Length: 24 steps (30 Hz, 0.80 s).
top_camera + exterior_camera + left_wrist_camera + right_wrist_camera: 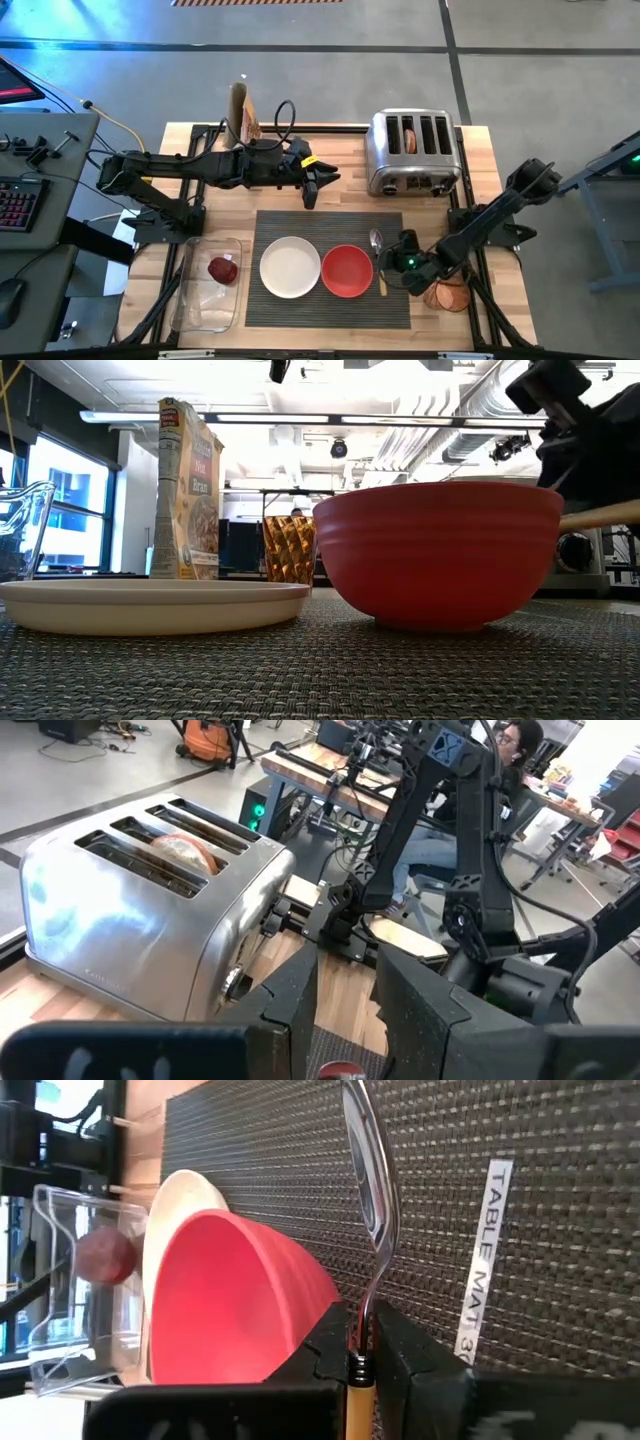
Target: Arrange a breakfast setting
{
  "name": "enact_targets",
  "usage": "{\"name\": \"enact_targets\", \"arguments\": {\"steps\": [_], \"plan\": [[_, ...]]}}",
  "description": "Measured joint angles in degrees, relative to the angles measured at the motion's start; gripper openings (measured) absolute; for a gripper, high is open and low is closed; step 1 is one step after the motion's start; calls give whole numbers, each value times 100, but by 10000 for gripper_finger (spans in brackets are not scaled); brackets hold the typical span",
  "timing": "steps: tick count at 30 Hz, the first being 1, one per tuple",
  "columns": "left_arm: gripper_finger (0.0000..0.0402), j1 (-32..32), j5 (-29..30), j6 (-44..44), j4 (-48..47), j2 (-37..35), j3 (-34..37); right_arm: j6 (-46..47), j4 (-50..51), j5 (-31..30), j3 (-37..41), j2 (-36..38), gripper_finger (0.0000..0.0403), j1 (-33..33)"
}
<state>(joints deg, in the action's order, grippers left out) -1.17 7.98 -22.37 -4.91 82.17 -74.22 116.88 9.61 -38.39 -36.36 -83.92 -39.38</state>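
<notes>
The dark ribbed mat [330,225] lies mid-table and carries the white plate [290,266] and the red bowl [347,270], side by side. Just right of the bowl is the wooden-handled spoon [377,243], with my right gripper [398,262] shut on it. The dark red fruit [223,268] sits in the clear tray [205,310] at the left. A bagel half [180,850] stands in a slot of the toaster [413,152]. My left gripper [315,185] hovers open, left of the toaster, above the mat's far edge. My right gripper pinches the spoon between its two fingers where the metal neck [364,1318] meets the wooden handle [355,1400]. It comes slanting down from the table's right side. The handle runs back between the fingers and is raised above the mat [600,515]. Whether the spoon's bowl [365,1170] touches the mat I cannot tell.
A cereal box [243,115] stands at the far edge, left of the toaster. A brownish round thing [447,293] lies on the wood right of the mat, under my right arm. A person sits at a desk beyond the table [515,740].
</notes>
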Motion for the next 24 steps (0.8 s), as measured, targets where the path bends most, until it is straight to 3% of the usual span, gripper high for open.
{"name": "enact_targets", "arguments": {"steps": [10, 24], "plan": [[95, 0, -146, 0, -2, 0, 0, 170, 24, 141, -190, -579, 0, -4], [95, 0, -146, 105, -2, 0, 0, 313, 231, 434, -197, -651, 0, -4]]}}
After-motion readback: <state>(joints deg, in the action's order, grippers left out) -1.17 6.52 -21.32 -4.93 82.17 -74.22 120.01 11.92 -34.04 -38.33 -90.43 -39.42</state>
